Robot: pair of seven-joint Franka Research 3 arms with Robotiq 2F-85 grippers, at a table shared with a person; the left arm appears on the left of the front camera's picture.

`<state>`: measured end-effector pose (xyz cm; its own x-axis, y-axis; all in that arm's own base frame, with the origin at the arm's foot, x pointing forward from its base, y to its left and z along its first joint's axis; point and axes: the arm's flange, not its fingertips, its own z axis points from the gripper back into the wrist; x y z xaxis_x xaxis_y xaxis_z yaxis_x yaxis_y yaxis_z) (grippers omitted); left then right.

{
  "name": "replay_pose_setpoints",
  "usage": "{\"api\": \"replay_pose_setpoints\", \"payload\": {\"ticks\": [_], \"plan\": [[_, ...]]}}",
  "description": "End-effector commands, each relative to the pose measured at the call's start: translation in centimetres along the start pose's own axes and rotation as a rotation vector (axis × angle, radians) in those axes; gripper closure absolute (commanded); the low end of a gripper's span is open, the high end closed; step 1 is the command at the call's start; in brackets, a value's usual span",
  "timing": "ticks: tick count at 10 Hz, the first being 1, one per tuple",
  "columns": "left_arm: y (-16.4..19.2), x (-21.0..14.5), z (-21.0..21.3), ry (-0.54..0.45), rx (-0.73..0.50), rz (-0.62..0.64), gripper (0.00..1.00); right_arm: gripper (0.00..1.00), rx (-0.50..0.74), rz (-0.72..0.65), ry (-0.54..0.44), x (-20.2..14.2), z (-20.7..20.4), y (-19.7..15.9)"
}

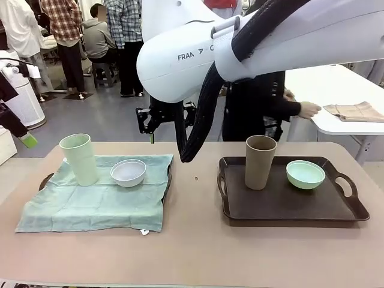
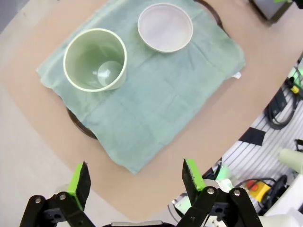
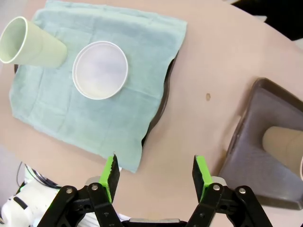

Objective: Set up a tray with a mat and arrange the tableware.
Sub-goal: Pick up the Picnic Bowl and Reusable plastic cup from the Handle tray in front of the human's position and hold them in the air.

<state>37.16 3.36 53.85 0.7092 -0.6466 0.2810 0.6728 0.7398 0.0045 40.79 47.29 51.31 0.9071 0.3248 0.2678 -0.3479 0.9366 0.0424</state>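
Hovering over the table (image 1: 192, 252), the left pincer (image 2: 135, 171) and right pincer (image 3: 155, 165) gape wide, empty; pale green cup (image 1: 79, 158) and white bowl (image 1: 128, 172) sit on the mat (image 1: 90, 204).

On a plain beige worktop (image 1: 198, 252), a pale green cup (image 1: 78, 157) and white bowl (image 1: 128, 172) accompany a plain sea-green mat (image 1: 90, 204); a brown-taupe cup (image 1: 260, 161) and mint green bowl (image 1: 305, 174) contrast with a dark brown tray (image 1: 282, 207). The left tool (image 2: 136, 172) and right tool (image 3: 156, 166) are black with bright green pads (image 2: 77, 178).
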Motion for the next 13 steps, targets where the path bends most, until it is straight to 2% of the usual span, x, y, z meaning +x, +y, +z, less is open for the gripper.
{"api": "replay_pose_setpoints", "payload": {"ticks": [1,10,11,13], "plan": [[-0.1,0.1,-0.2,-0.002,0.017,-0.019,0.0,0.2,0.002,0.0,-0.016,0.1,0.1,0.1],[-0.1,0.1,-0.2,-0.002,0.017,-0.019,0.0,0.19,0.003,0.0,-0.003,0.1,0.1,0.1],[-0.2,0.2,-0.1,-0.002,-0.004,-0.009,0.0,0.19,0.012,-0.071,-0.02,-0.5,0.6,-3.1],[1.3,-1.5,1.8,-0.123,-0.121,0.085,0.0,0.19,0.006,-0.237,-0.068,-3.0,2.9,-10.7]]}}
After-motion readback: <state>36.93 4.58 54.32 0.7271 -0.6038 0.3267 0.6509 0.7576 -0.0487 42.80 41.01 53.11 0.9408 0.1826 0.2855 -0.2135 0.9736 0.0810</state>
